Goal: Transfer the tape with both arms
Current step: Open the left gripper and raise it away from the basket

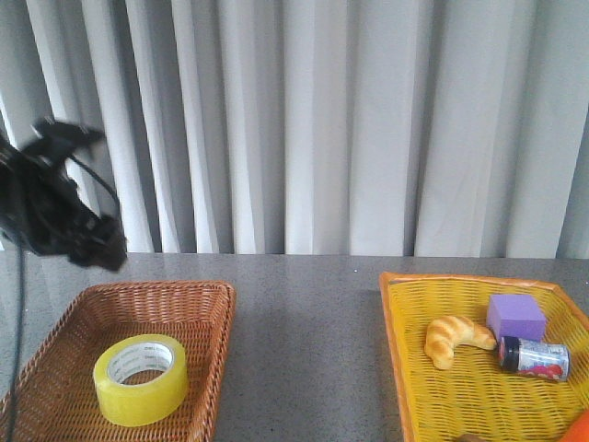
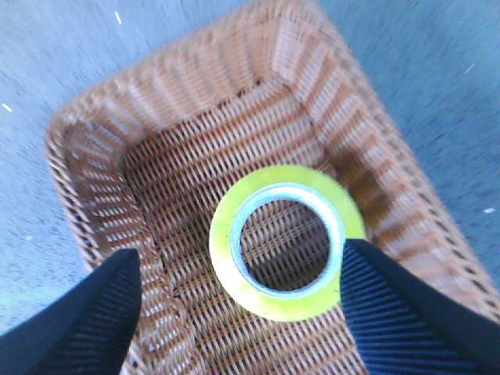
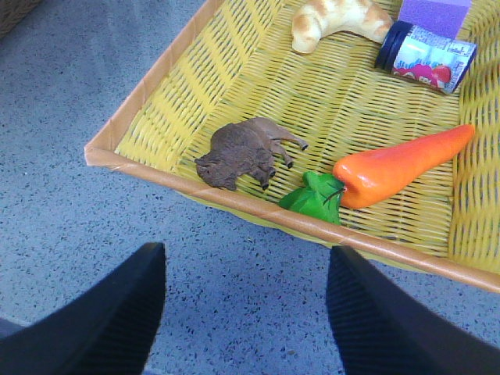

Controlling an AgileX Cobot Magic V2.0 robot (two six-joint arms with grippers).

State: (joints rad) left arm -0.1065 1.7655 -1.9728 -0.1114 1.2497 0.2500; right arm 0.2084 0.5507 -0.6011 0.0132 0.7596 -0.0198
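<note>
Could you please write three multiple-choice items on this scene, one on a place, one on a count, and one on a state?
1. Where does the wide roll of translucent yellow packing tape lie?
A. in the brown wicker basket
B. in the yellow woven basket
C. on the bare grey table

2. How many things lie in the yellow woven basket, counting both the front and right wrist views?
A. three
B. five
C. seven

3. How stands the left gripper?
A. shut on the tape
B. open above the tape
C. shut and empty

Answers: 1 A, the roll rests flat on the brown weave. 2 B, croissant, purple block, small jar, brown animal figure, orange carrot. 3 B, its fingers are spread well above the roll.
</note>
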